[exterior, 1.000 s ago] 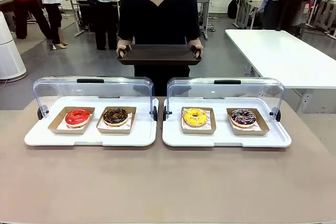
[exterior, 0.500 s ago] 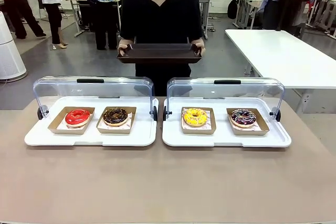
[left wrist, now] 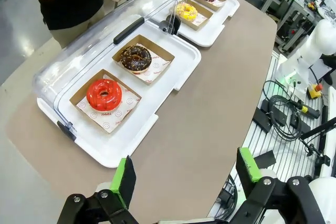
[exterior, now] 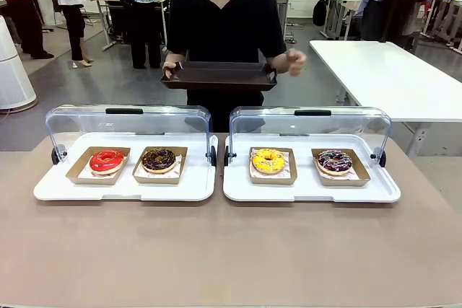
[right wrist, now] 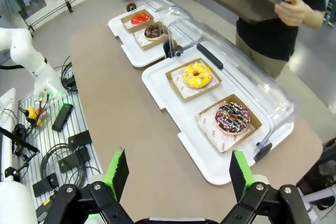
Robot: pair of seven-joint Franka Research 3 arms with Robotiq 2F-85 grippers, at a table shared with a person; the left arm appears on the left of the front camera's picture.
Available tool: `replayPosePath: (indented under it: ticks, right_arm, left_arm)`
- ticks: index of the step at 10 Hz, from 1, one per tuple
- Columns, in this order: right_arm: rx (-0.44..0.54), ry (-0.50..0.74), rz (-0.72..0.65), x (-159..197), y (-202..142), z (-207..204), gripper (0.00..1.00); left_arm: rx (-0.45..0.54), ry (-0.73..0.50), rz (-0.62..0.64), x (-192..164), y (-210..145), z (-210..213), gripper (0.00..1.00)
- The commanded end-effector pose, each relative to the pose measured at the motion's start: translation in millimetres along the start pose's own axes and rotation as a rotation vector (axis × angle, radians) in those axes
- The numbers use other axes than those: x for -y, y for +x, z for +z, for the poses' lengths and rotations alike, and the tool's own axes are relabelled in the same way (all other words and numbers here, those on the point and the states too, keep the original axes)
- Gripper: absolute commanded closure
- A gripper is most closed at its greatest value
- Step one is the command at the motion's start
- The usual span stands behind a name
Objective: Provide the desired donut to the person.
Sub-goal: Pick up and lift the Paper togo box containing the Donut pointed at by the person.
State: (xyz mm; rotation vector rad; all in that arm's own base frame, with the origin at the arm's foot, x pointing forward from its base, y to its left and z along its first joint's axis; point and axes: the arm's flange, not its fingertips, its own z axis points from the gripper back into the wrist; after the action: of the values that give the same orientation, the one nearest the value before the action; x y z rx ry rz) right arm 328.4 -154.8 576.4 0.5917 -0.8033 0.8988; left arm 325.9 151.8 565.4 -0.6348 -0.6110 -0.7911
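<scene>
Beyond the table (exterior: 231, 250) the person (exterior: 220, 19) holds a dark tray (exterior: 219, 76). On the table lie 4 in a row: red donut (exterior: 107, 160), chocolate donut (exterior: 159, 159), yellow donut (exterior: 268, 160), sprinkled donut (exterior: 334, 161). Left hand (left wrist: 185, 170) and right hand (right wrist: 177, 169) gape open, well apart from them.

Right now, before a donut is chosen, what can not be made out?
Front view: the person's free hand is motion-blurred; gesture unclear.
Front view: the inside of the brown tray is hidden by its rim.
Left wrist view: print on the paper under the red donut is too small.
</scene>
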Motion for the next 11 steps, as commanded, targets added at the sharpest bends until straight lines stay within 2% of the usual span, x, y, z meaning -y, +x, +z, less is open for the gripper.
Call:
replayPosePath:
  ticks: [1,2,3,5,11]
  right_arm:
    - [0.011,-0.001,-0.006,1.4,1.5,-0.6,0.0]
    - [0.011,-0.001,-0.006,1.4,1.5,-0.6,0.0]
    - [0.011,-0.001,-0.006,1.4,1.5,-0.6,0.0]
    - [0.011,-0.001,-0.006,1.4,1.5,-0.6,0.0]
    - [0.011,-0.001,-0.006,1.4,1.5,-0.6,0.0]
  left_arm:
    - [0.143,-0.102,0.027,-1.5,0.9,13.3,0.0]
    - [0.212,-0.145,0.046,-2.0,1.3,19.2,0.0]
    - [0.216,-0.148,0.058,-2.8,1.1,19.6,0.0]
    - [0.174,-0.11,0.038,3.6,-0.4,13.3,0.0]
    - [0.174,-0.11,0.038,3.6,-0.4,13.3,0.0]
